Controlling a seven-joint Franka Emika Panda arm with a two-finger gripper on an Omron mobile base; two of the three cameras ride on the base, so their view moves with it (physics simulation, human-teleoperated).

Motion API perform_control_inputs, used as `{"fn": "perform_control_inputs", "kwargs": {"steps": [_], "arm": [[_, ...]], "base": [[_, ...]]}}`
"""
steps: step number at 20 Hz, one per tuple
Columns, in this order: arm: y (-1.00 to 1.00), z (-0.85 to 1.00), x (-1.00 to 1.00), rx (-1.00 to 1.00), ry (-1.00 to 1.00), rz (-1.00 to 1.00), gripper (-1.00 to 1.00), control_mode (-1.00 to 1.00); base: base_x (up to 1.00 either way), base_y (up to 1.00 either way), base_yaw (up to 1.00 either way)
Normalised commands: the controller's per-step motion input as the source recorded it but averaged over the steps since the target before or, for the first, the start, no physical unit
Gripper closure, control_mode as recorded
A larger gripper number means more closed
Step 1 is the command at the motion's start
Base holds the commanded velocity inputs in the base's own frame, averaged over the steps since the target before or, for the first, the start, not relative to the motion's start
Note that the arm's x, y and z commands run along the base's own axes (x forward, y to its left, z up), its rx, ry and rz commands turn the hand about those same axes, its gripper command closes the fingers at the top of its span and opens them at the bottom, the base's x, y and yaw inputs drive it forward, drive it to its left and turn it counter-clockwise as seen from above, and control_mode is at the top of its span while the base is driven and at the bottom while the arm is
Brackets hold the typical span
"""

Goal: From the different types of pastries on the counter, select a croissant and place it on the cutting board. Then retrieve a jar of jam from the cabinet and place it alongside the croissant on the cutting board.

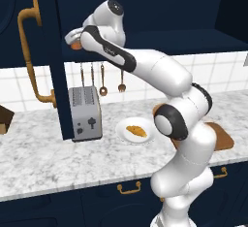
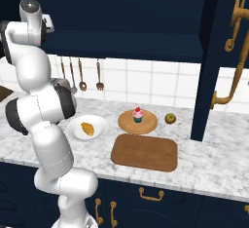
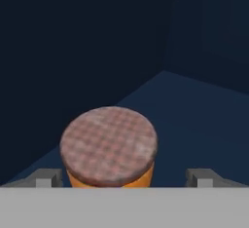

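- My gripper (image 3: 124,179) is up inside the cabinet (image 1: 58,51), with its jaws wide apart and holding nothing.
- The jar (image 3: 109,149) sits right between the jaws, a bit to the left of the middle as the hand camera sees it.
- The jar stands straight up, and I look down on its brown checked lid. The jaws stand on its two sides, not touching it.
- I think the next job is to go a little lower and squeeze the jar's orange side.
- The jar stands on the dark blue shelf (image 3: 194,115), with walls close behind and beside it, so room is tight.
- Far below the jaws, the croissant (image 2: 87,128) lies on a white plate (image 2: 99,123), not yet on the board (image 2: 145,153).
- The cupcake (image 2: 138,115) sits on a round wooden plate (image 2: 127,123) behind the board, on the counter (image 2: 204,163).
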Motion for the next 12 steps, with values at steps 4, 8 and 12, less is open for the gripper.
{"fn": "perform_control_inputs", "kwargs": {"steps": [4, 8, 12], "arm": [[0.23, -0.04, 0.29, 0.07, 0.00, 0.00, -1.00, -1.00], [0.14, -0.04, 0.16, 0.05, 0.00, 0.00, 1.00, -1.00], [0.00, -0.04, -0.09, 0.07, 0.02, 0.02, 1.00, -1.00]], "base": [[0.00, 0.00, 0.00], [0.00, 0.00, 0.00], [0.00, 0.00, 0.00]]}}
